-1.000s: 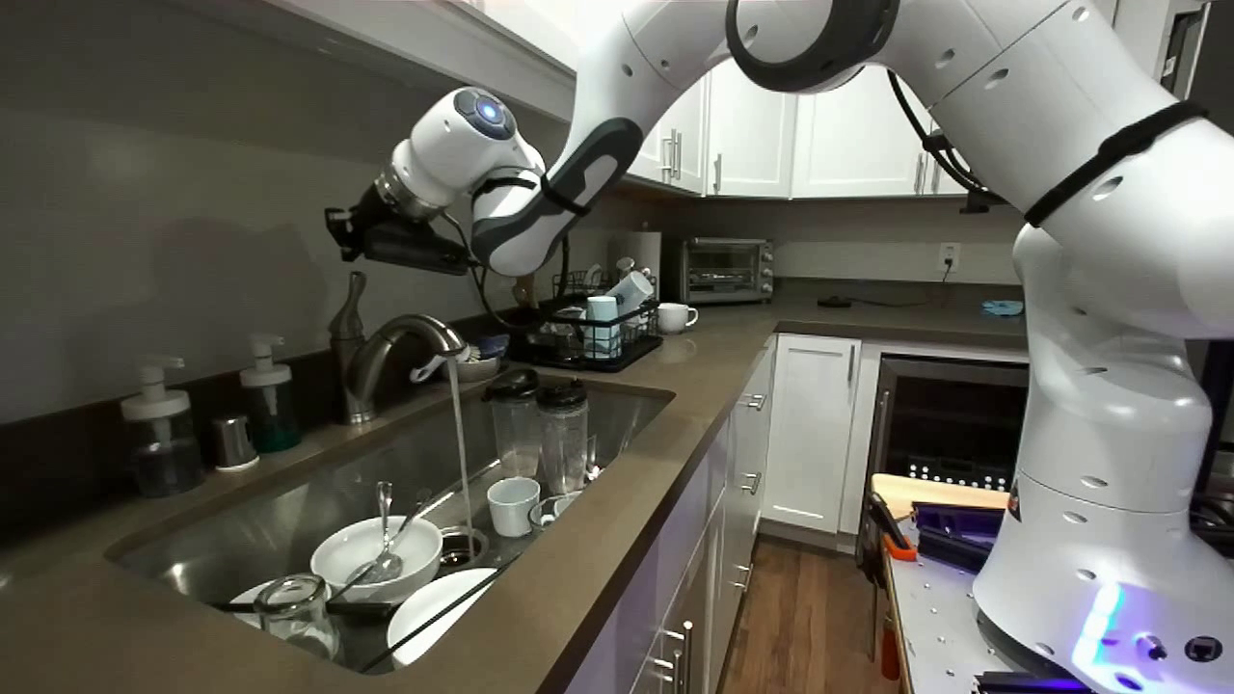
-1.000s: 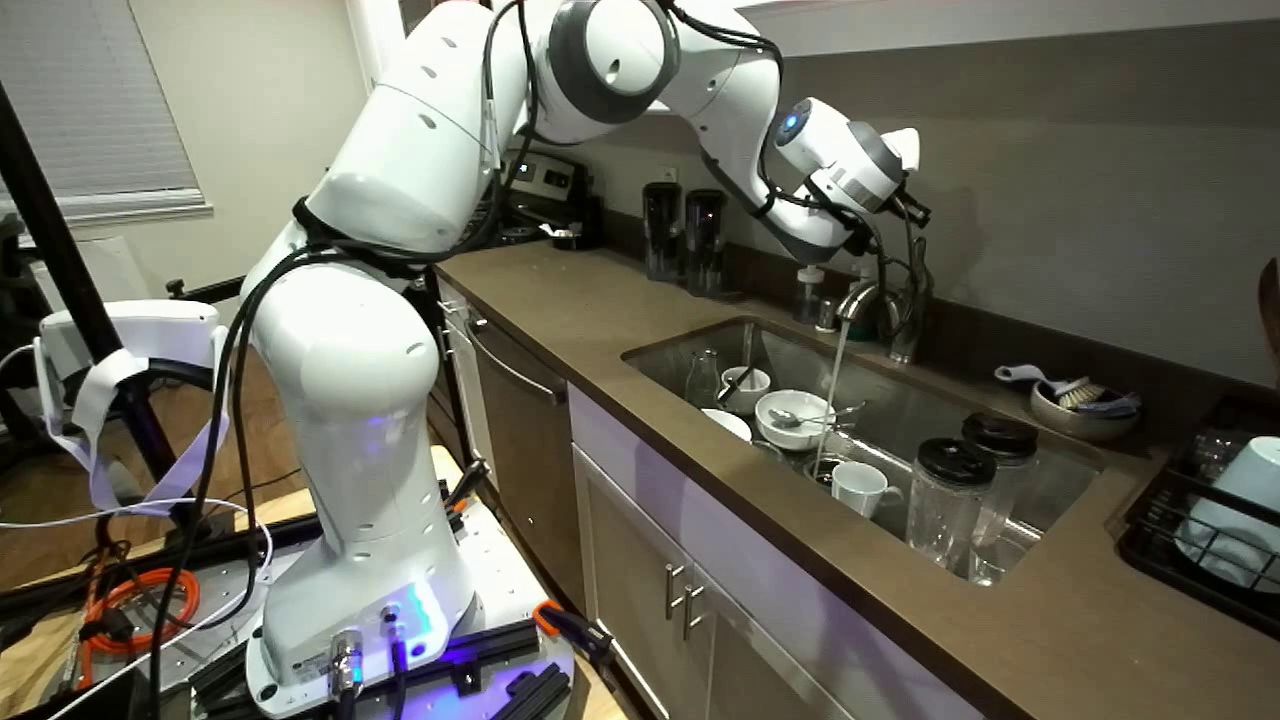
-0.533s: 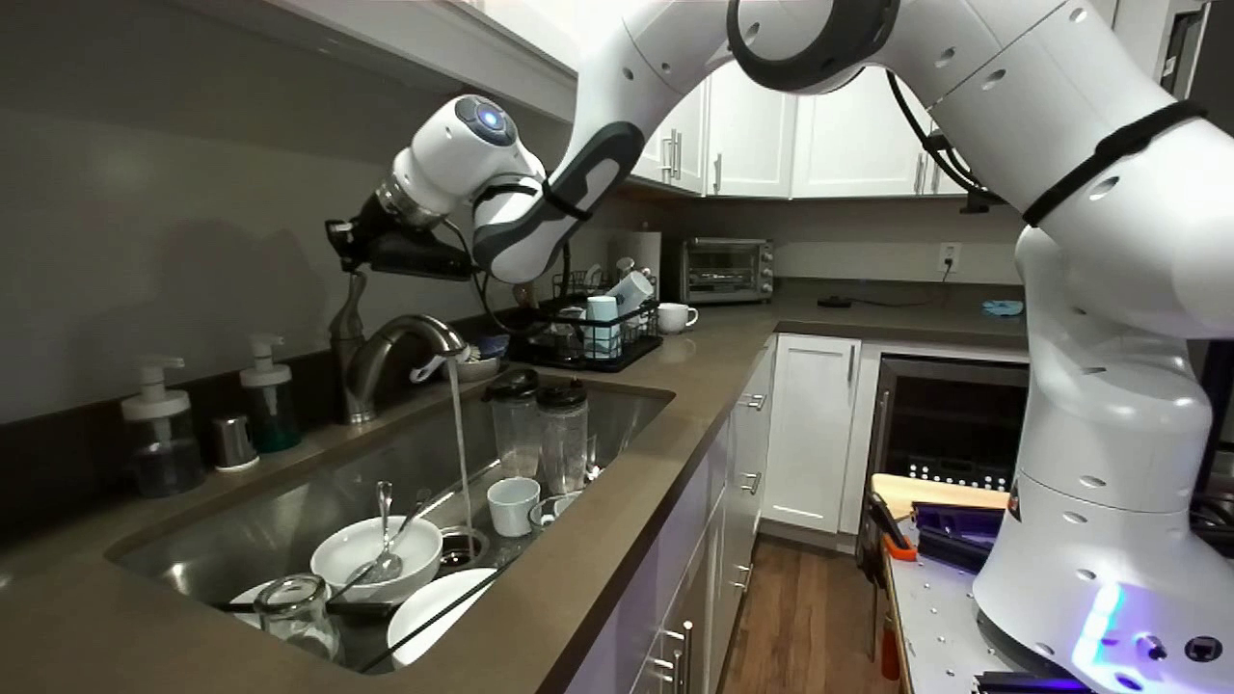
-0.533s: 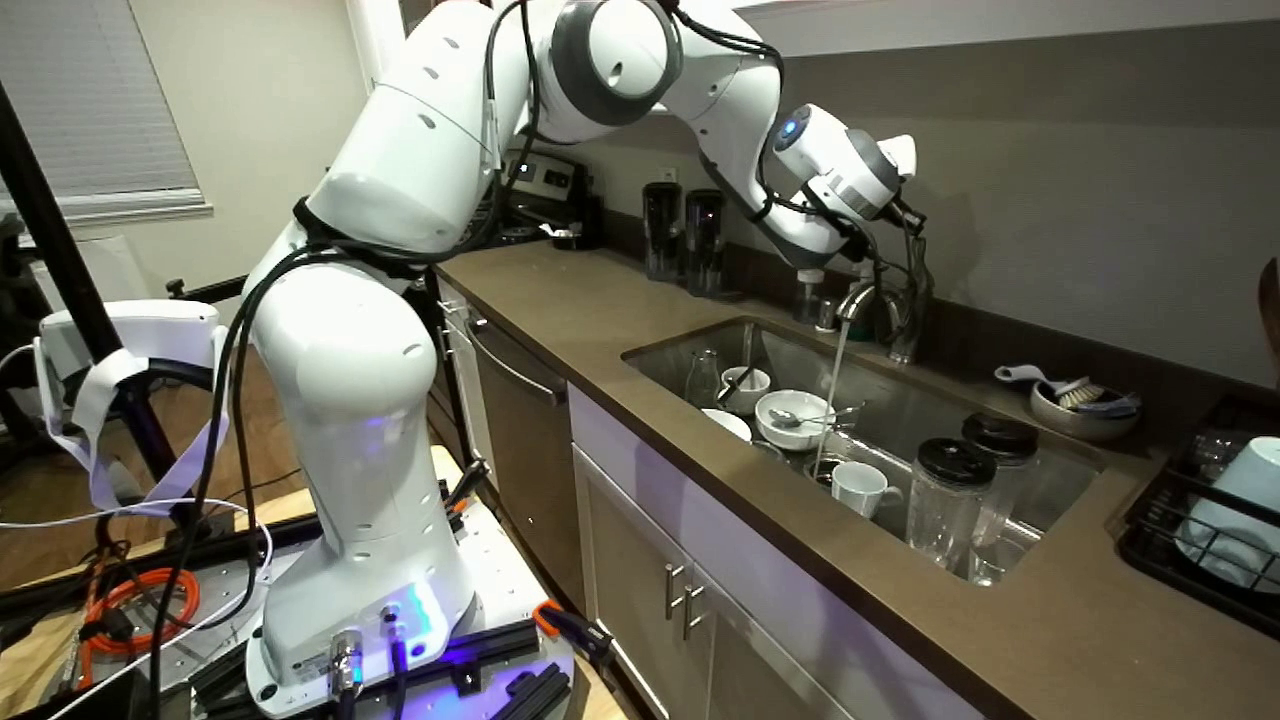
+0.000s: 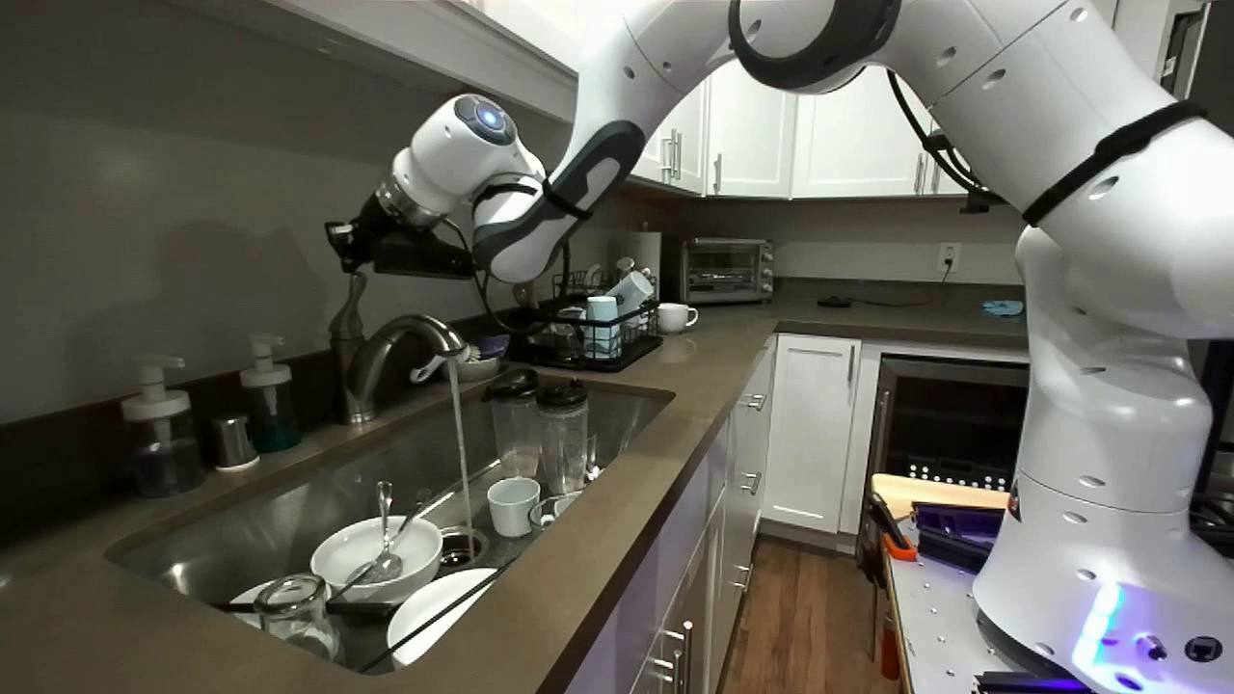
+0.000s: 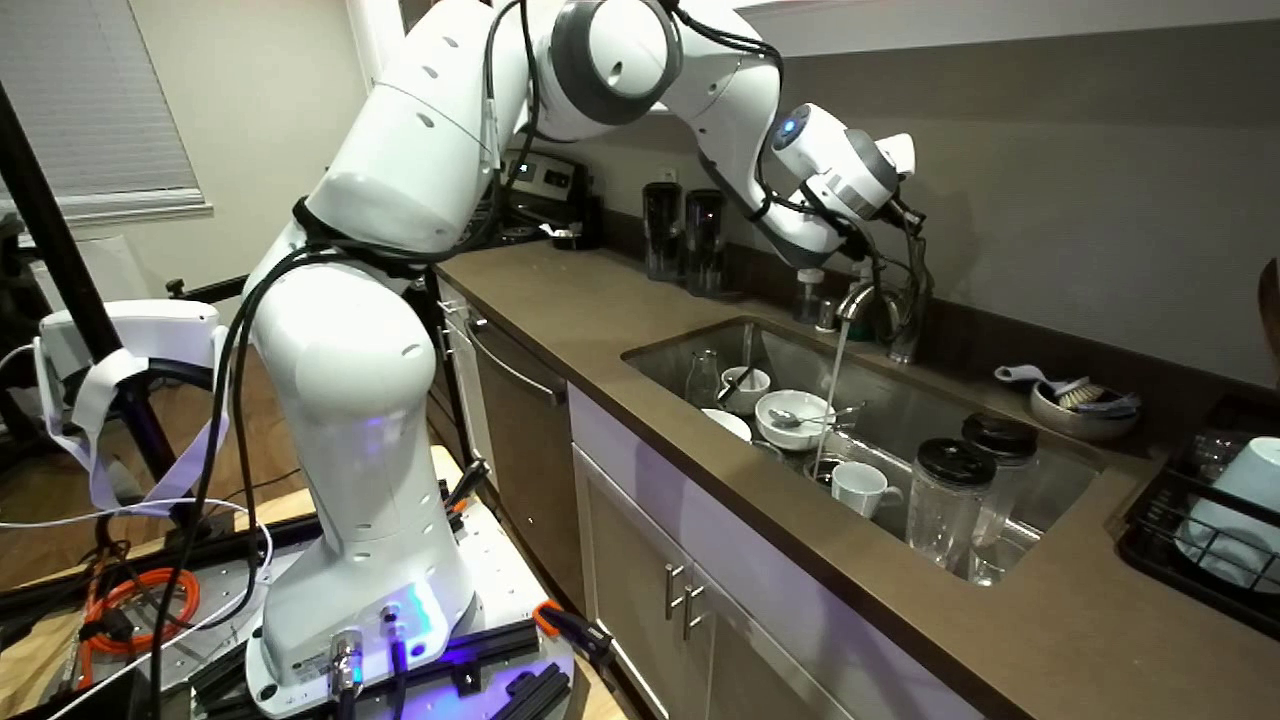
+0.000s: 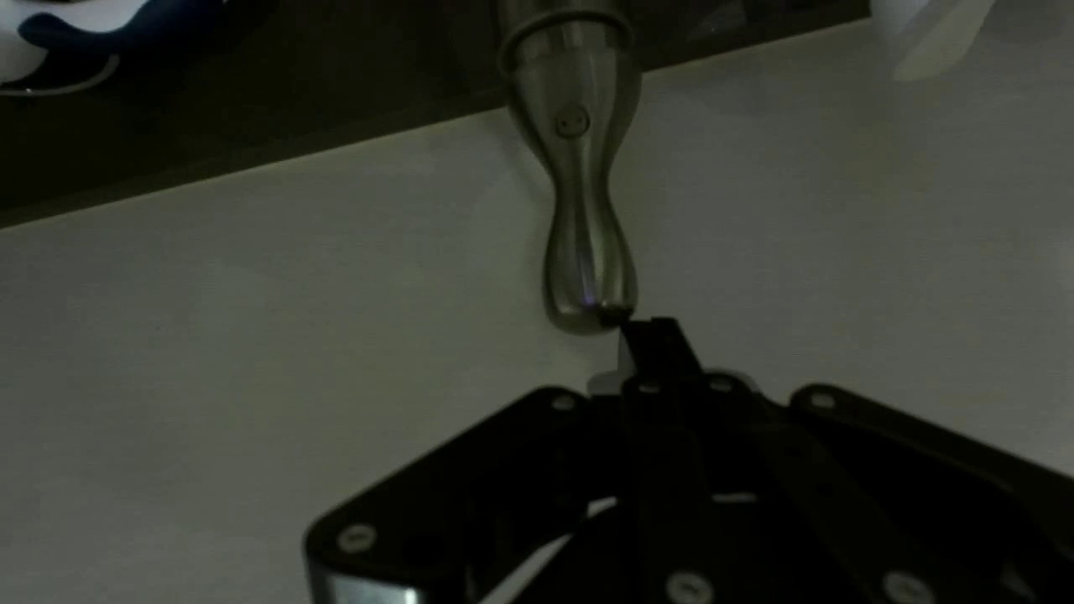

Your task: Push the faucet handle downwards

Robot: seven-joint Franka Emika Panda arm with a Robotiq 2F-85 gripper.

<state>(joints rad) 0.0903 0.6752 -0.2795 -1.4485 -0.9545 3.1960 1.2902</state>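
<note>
The faucet handle (image 5: 350,301), a slim silvery-grey metal lever, rises from the body of the arched faucet (image 5: 400,333). Water (image 5: 461,434) runs from the spout. Just above the handle's upper end is my black gripper (image 5: 339,246), also seen by the wall in an exterior view (image 6: 915,222). The wrist view shows the handle (image 7: 585,243) with its rounded tip beside the gripper (image 7: 650,323). The gripper's fingers are together with nothing between them. Tip and fingertips meet or nearly meet; contact itself is too dark to tell.
Below lies the sink (image 5: 617,405) holding a white bowl (image 5: 415,549), cups and two lidded bottles (image 5: 564,434). Pump-topped bottles (image 5: 159,429) stand along the wall beside the faucet. A black dish rack (image 5: 588,337) sits on the counter, and the wall (image 5: 193,241) is close behind the gripper.
Over the first half second my gripper came down slightly, closing the gap to the handle's top. Since then it has hardly moved. The handle looks unchanged and water keeps running.
</note>
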